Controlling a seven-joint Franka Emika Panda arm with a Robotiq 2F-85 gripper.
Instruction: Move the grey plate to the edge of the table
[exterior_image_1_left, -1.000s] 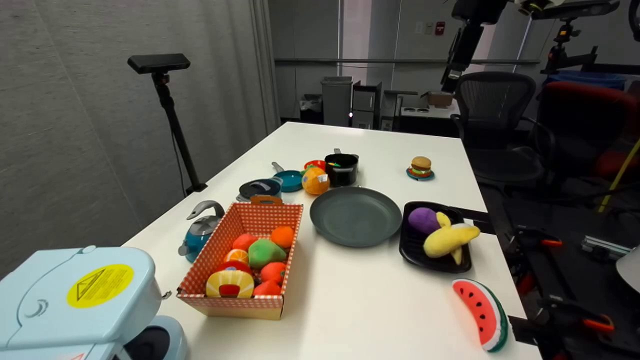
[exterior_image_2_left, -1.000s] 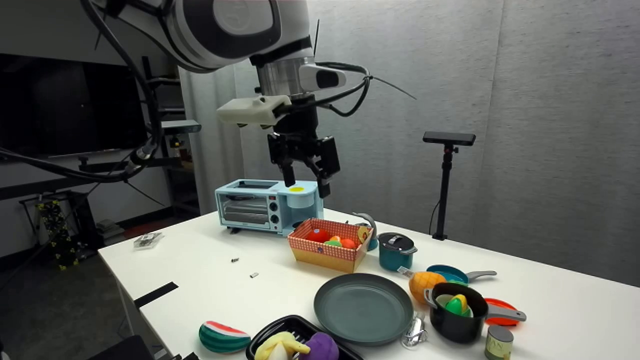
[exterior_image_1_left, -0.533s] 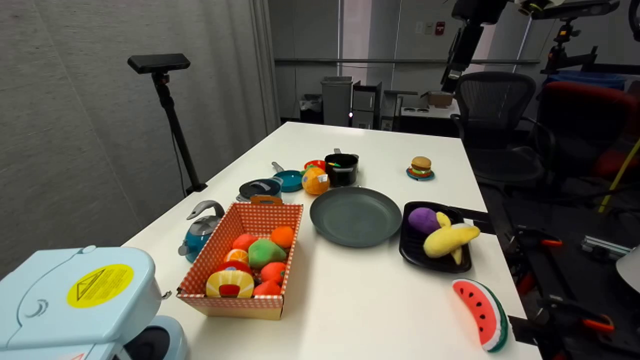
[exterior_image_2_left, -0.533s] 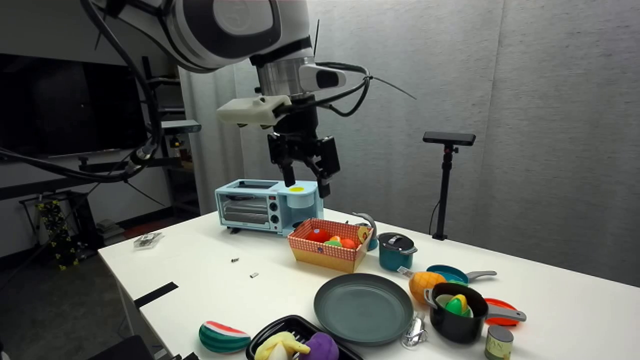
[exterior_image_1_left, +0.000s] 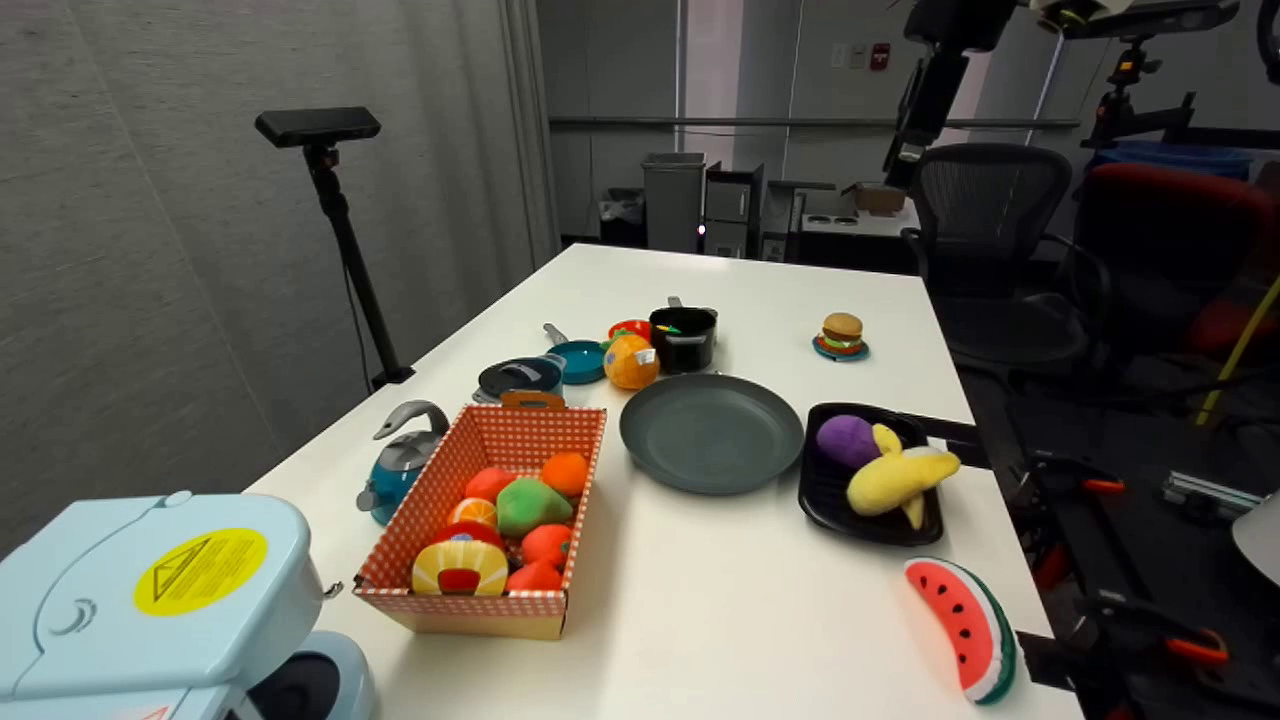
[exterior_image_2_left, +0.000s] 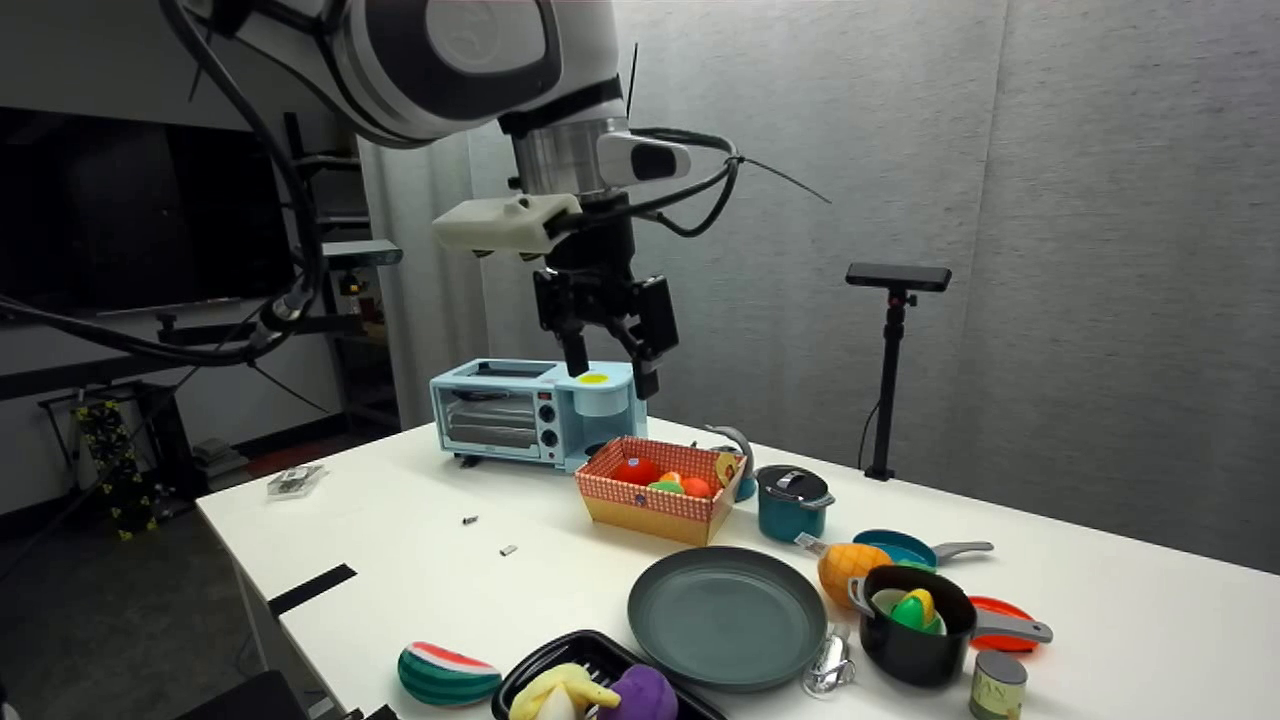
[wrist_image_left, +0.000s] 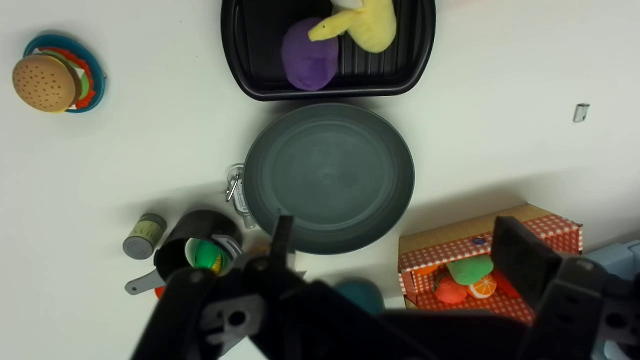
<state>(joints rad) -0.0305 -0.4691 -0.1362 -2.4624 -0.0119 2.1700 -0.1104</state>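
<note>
Grey plate (exterior_image_2_left: 728, 618), one: flat on the white table (exterior_image_2_left: 420, 570), inward from its edges, just beside the black tray (wrist_image_left: 265, 55). Move not yet made — grasp, carry or push, and release all appear outstanding. Gripper (exterior_image_2_left: 612, 375), one: fingers (exterior_image_2_left: 655, 318) parted, holding nothing, high above the table. Can (exterior_image_2_left: 998, 685), one: label partly legible, seemingly "IAN". Blue appliance (exterior_image_2_left: 568, 440), one: yellow sticker (exterior_image_1_left: 202, 572) — print too small to read.

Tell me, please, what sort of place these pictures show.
Most likely a robotics lab: a robot arm hangs over a white table, a camera-like device is mounted on a black pole, and the watermelon slice looks like a toy.
</note>
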